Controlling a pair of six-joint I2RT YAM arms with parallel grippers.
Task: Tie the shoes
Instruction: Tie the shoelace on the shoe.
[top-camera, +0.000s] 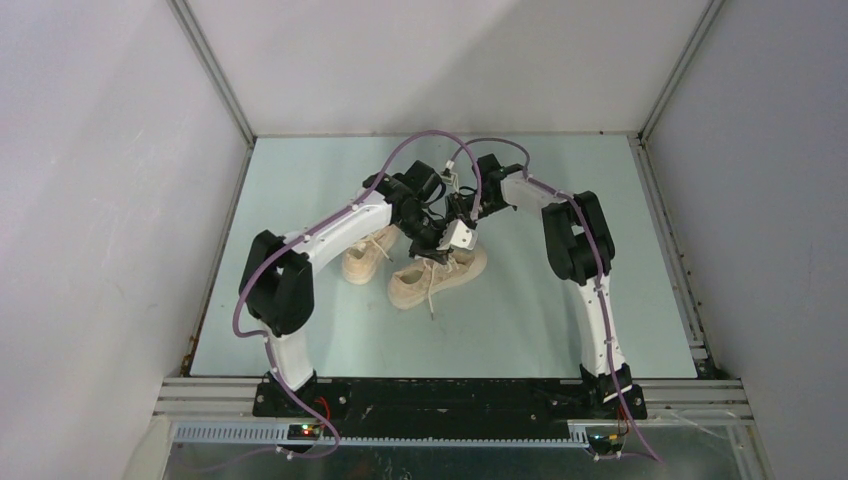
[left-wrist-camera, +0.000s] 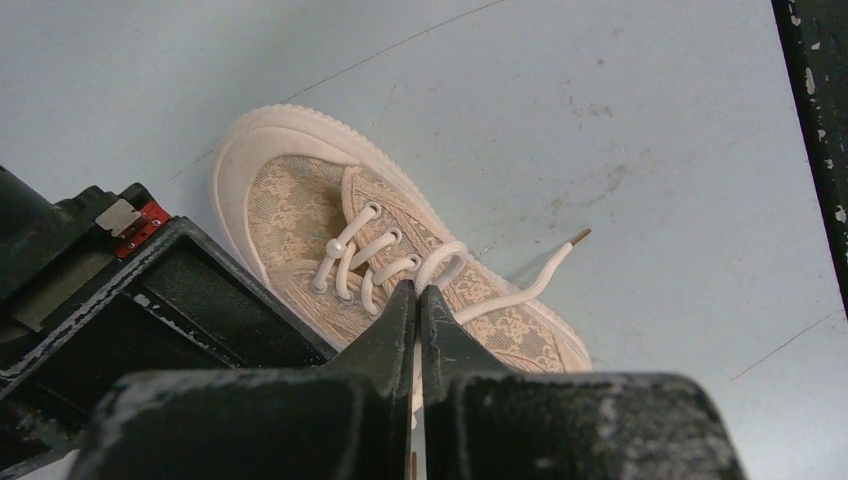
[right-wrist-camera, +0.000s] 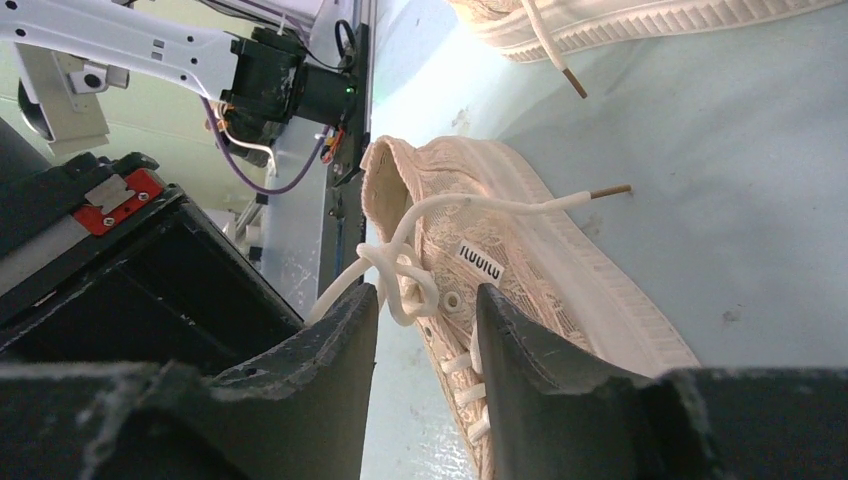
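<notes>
Two cream-beige shoes lie mid-table: the left shoe (top-camera: 365, 257) and the right shoe (top-camera: 440, 277). Both arms meet over the right one. My left gripper (left-wrist-camera: 418, 288) is shut on an off-white lace (left-wrist-camera: 447, 262) just above the eyelets, and a white strand runs between its fingers. That shoe (left-wrist-camera: 290, 205) points its toe to the right, and a loose lace end (left-wrist-camera: 560, 252) lies on the table. My right gripper (right-wrist-camera: 427, 295) stands open around the loose lace knot (right-wrist-camera: 405, 272) at the shoe's collar (right-wrist-camera: 560, 270), touching nothing. From above, the left gripper (top-camera: 436, 250) and right gripper (top-camera: 458, 238) are close together.
The other shoe (right-wrist-camera: 640, 20) lies just beyond, with its lace tip (right-wrist-camera: 572, 85) on the pale blue table (top-camera: 560, 320). White walls enclose the table on three sides. A metal rail (top-camera: 450, 395) carries the arm bases at the near edge.
</notes>
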